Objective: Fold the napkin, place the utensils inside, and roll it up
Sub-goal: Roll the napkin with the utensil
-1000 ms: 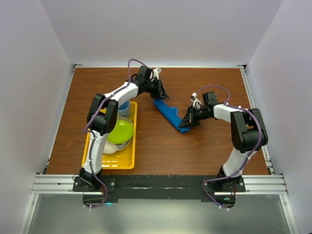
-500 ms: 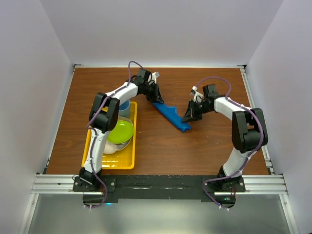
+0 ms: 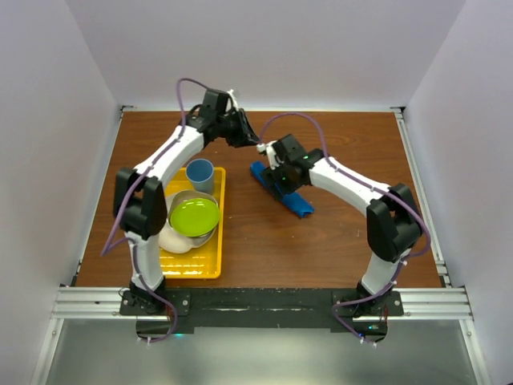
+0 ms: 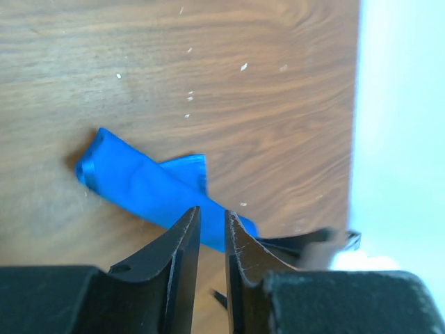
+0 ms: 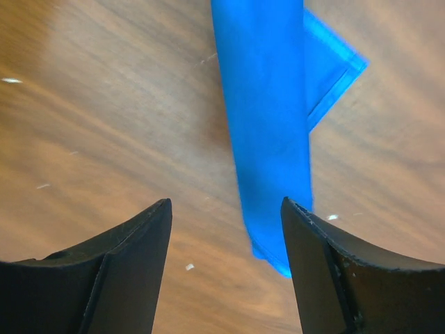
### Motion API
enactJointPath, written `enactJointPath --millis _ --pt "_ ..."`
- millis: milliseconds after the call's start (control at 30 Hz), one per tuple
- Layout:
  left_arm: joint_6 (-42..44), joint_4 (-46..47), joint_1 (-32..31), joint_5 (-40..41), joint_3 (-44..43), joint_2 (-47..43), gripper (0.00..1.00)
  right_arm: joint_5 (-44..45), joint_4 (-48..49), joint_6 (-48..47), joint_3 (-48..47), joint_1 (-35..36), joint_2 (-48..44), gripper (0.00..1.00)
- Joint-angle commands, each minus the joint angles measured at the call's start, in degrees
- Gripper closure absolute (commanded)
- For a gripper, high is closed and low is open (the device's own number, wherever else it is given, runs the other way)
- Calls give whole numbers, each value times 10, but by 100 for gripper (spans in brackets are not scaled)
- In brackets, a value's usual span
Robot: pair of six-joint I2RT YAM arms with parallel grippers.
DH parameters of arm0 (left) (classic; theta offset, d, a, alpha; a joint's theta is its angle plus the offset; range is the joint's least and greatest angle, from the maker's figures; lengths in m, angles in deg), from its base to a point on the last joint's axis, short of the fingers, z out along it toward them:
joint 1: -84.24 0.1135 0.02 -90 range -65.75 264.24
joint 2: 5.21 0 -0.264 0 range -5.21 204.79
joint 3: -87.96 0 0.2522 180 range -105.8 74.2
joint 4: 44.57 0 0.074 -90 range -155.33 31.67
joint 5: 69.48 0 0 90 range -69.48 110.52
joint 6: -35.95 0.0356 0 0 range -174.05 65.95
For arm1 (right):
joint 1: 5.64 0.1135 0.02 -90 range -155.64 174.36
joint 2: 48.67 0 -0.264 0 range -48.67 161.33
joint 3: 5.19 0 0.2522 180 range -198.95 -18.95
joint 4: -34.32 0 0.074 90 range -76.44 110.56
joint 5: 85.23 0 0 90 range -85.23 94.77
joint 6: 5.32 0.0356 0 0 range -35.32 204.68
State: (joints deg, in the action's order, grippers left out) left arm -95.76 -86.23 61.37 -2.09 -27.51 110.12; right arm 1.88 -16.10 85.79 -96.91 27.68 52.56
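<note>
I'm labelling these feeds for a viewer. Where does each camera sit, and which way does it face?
Top external: above and behind the bases, facing down on the table; left arm and right arm whole.
Left wrist: on the left arm, facing down past its narrowly parted jaws at the napkin.
Right wrist: on the right arm, facing down between its wide-open jaws at the napkin.
Shared: all three show the napkin.
</note>
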Motion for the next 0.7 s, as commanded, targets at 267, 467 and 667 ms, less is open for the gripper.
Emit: enactJointPath --millis 267,467,667 --pt "-52 28 52 23 113 -142 76 292 11 -167 -61 110 95 32" --pt "-64 43 60 8 134 -161 76 299 50 -195 -57 114 122 32" --pt "-63 46 63 3 124 -164 76 317 85 -215 -35 126 143 36"
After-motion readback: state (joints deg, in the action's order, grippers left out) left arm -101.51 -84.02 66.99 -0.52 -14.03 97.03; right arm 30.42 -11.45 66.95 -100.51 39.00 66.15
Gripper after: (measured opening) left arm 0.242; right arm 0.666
